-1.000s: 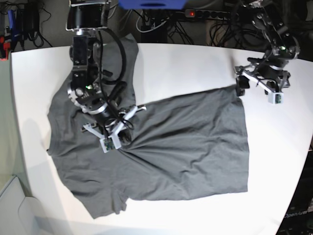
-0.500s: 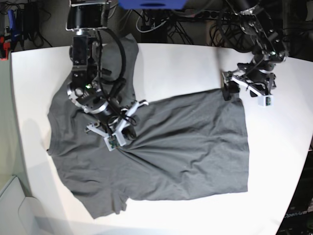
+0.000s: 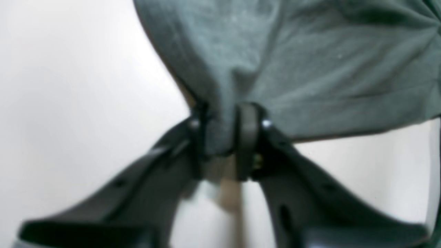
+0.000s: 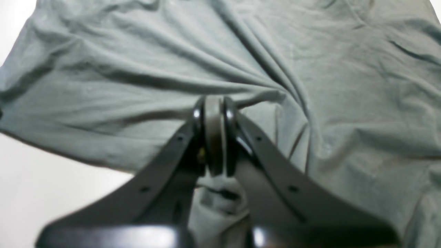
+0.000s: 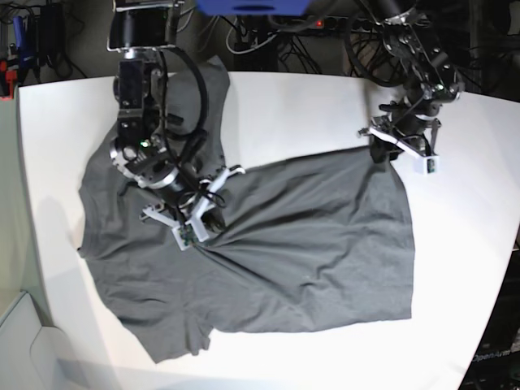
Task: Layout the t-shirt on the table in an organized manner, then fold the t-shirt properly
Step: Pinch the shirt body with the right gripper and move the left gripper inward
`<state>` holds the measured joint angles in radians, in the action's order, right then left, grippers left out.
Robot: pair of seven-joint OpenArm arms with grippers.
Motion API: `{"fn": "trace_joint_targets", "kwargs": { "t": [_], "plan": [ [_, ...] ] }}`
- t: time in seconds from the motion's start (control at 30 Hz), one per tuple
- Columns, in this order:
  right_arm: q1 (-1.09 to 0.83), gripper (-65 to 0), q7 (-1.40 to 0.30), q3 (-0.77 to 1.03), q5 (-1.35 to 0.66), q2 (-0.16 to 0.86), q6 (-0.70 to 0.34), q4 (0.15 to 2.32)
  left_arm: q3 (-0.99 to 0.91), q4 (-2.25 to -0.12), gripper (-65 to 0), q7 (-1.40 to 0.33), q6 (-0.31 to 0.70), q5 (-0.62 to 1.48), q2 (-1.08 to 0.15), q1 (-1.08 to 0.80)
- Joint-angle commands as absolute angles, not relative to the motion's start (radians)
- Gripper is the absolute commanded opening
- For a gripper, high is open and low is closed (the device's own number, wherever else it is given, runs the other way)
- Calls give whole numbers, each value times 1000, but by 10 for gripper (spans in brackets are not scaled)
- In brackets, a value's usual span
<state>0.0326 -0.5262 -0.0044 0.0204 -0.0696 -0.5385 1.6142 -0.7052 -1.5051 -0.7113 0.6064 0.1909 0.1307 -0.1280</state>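
On the white worktop the dark t-shirt lies spread, its hem corner pinched in the left pincer, while the right pincer, clamped on bunched mid-shirt fabric, sits well apart across the cloth.

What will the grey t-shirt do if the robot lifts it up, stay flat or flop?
Probably flop: the t-shirt already bunches into soft creases where the right gripper pinches it. It likely sags and drags from the corner that the left gripper holds. It looks light and thin.
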Motion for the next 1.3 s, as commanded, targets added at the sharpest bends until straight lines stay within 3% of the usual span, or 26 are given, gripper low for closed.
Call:
{"fn": "trace_joint_targets", "kwargs": {
  "t": [0.0,0.23,0.4,0.5,0.7,0.93,1.1,1.27],
  "plan": [
    [50,-650,-498,-4,7,-68,-545,1635,-707,-1515,-556,-720,608,188,130,-127],
    [51,-650,-498,-1,7,-62,-545,1635,-704,-1647,-650,-731,598,188,134,-137],
    [50,-650,-498,-1,7,-62,-545,1635,-700,-1767,-648,-736,595,179,145,-117],
    [50,-650,-498,1,7,-62,-545,1635,-699,-1808,-648,-822,547,176,137,-68],
    [48,-650,-498,1,7,-62,-545,1635,-630,-1804,-648,-940,312,176,87,24],
    [50,-650,-498,1,7,-62,-545,1635,-354,-1784,-648,-938,-36,176,7,73],
    [45,-650,-498,1,7,-62,-545,1635,-285,-1659,-647,-937,-260,176,-1,168],
    [41,-650,-499,1,8,-62,-545,1635,-274,-1529,-645,-865,-355,176,1,254]
  ]
}}
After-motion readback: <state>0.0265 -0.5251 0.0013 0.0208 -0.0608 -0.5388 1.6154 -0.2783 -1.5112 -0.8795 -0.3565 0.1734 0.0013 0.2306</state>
